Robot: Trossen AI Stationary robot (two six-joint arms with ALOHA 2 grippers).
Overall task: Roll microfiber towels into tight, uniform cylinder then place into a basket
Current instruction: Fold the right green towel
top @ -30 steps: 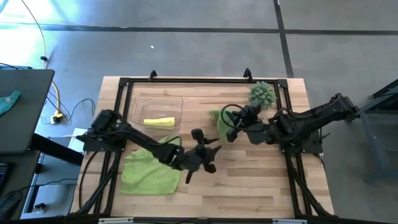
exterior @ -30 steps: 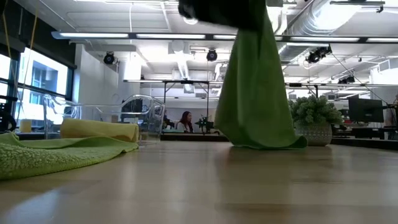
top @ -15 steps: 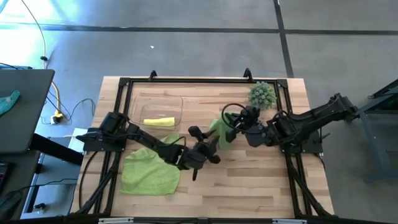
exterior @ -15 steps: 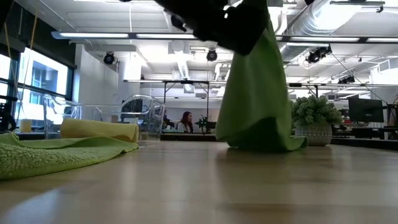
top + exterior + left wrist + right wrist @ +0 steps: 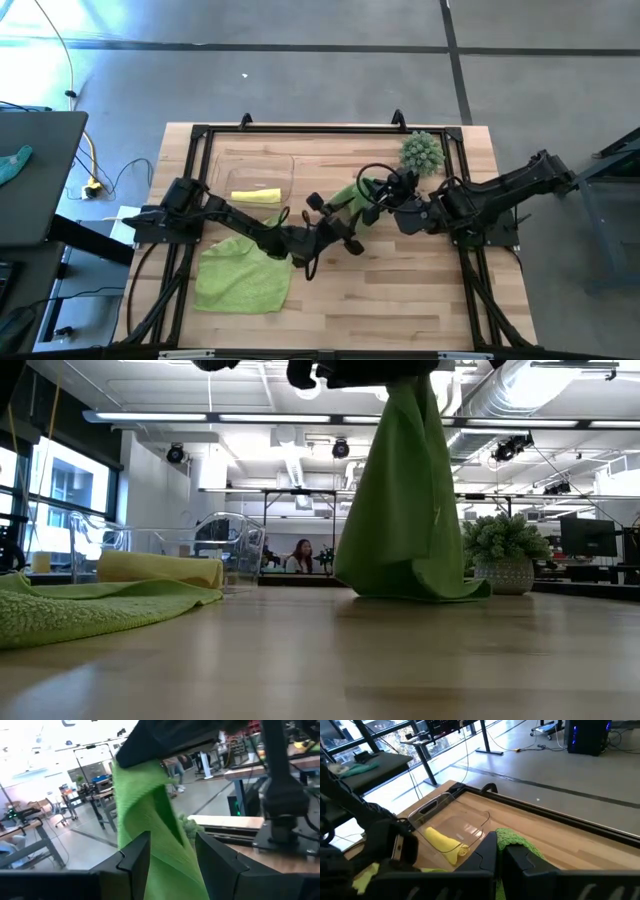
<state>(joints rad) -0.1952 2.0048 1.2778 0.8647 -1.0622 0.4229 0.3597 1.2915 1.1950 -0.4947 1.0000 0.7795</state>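
Overhead: wooden surface [image 5: 420, 300] w/ black frame, two dark robot arms reaching toward the middle. Right gripper [image 5: 385, 192] sits centre-right, fingers [image 5: 520, 857] pinched tight on the top edge of a lime green towel [image 5: 405, 510]. In the low view that towel hangs down from the gripper as a long drape; its bottom edge is bunched on the surface, just in front of a small potted plant [image 5: 503, 550]. From above the same towel [image 5: 352, 195] shows only as a green patch btwn the two grippers.

Left gripper [image 5: 332, 222] is near centre, just beside the hanging towel. Its fingers [image 5: 135, 860] stand partly apart, one on each side of the cloth in the left wrist view; cannot tell if they touch it.

Second lime green towel [image 5: 243, 275] lies spread, a bit rumpled, at front-left of the surface, partly under the left arm. Yellow towel [image 5: 255, 196], already rolled, lies inside the clear basket [image 5: 222, 160] at back-left; right wrist view shows it resting near one corner of the basket floor.

Spiky green plant sits at back-right, near the frame. Off the surface, at far left, a teal cloth [image 5: 14, 163] lies on a dark side table. Low view: a person [image 5: 299, 555] seated far back in the room.
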